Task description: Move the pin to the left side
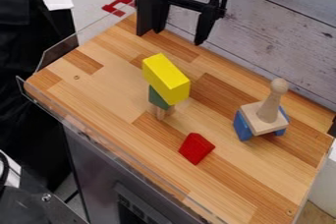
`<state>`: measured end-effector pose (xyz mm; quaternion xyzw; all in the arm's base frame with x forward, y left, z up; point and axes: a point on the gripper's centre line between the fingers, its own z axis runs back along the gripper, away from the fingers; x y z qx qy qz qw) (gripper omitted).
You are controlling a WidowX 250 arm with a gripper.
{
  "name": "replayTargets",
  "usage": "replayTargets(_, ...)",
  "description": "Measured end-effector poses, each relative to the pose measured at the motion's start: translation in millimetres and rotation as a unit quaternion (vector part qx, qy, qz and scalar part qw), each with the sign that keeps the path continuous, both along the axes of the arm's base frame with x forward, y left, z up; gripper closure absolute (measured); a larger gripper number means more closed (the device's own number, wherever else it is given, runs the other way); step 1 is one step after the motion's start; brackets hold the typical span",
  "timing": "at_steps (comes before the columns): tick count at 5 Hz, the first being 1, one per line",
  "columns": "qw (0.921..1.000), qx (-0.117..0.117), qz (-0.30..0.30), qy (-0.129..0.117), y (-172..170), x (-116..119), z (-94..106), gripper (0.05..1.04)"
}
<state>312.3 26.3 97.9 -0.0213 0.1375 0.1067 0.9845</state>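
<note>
Pin (270, 104) stands at three o'clock in the view, on a pale wooden square (255, 119) above a blue block (242, 127); the gripper (178, 37) hangs at twelve, fingers spread apart; a red block (196, 148) lies at five.
</note>
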Motion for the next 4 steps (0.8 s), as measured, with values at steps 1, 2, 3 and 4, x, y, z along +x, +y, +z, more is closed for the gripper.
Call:
replayTargets(1,0.9988,-0.028,-0.035,-0.021,-16,9,6.8,0.085)
replayTargets(2,0.9940,-0.047,-0.070,-0.070,-38,12,31.0,0.085)
replayTargets(3,0.9889,-0.031,-0.116,-0.087,-56,-4,44.8,0.085)
replayTargets(4,0.9823,-0.022,-0.162,-0.091,-77,-20,52.2,0.085)
